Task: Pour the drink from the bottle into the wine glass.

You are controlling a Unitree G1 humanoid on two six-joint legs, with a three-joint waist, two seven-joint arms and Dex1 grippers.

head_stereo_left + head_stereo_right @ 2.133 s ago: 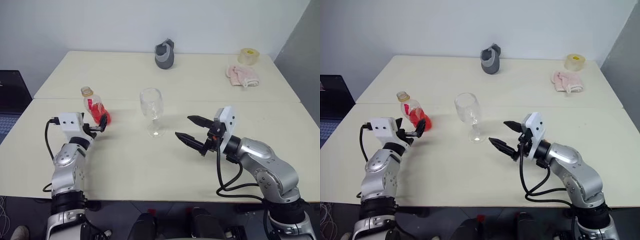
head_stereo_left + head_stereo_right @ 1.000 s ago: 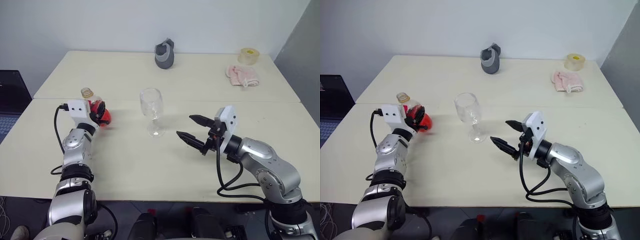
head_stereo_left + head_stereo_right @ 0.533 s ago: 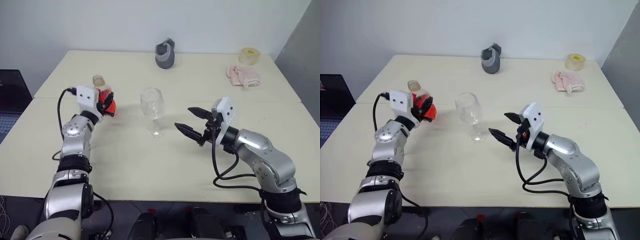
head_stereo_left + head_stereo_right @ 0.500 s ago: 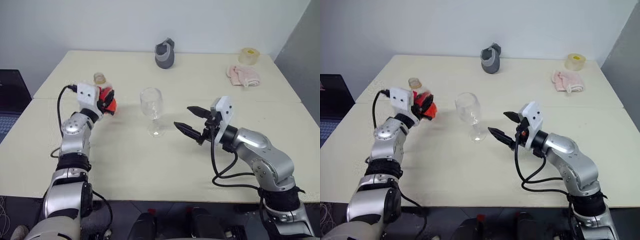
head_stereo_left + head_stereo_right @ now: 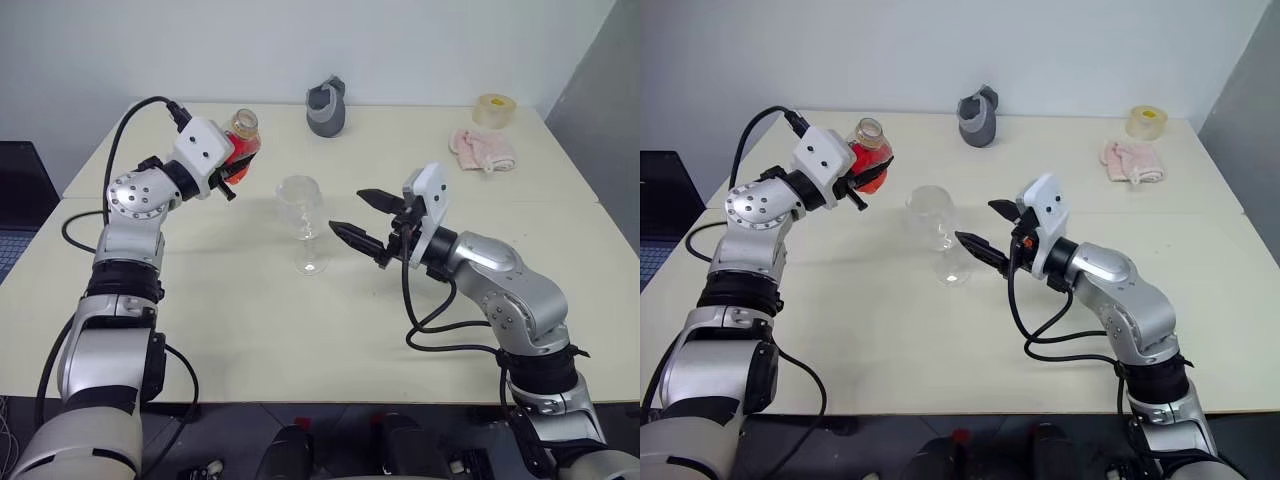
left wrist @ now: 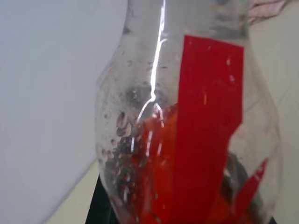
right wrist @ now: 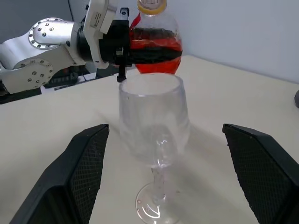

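The bottle [image 5: 241, 146] is a small clear one with a yellow top. It hangs in the air up and to the left of the wine glass, nearly upright, with my left gripper [image 5: 231, 169] shut on its round base. The red drink [image 7: 154, 49] fills its lower part, seen close beside a red label [image 6: 210, 107]. The empty wine glass [image 5: 302, 216] stands on the table [image 5: 300, 330] between my arms. My right gripper [image 5: 346, 210] is open just to the right of the glass bowl, level with it, and its fingers [image 7: 88, 173] point toward the glass without touching.
A grey cup-like object [image 5: 327, 108] stands at the far middle of the table. A tape roll [image 5: 492, 108] and a pink cloth [image 5: 483, 148] lie at the far right. A dark laptop [image 5: 15, 195] sits off the table's left edge.
My left arm has lifted the bottle off the table, up and rightward toward the glass, rolling the wrist. The right gripper has crept closer to the glass, still open.
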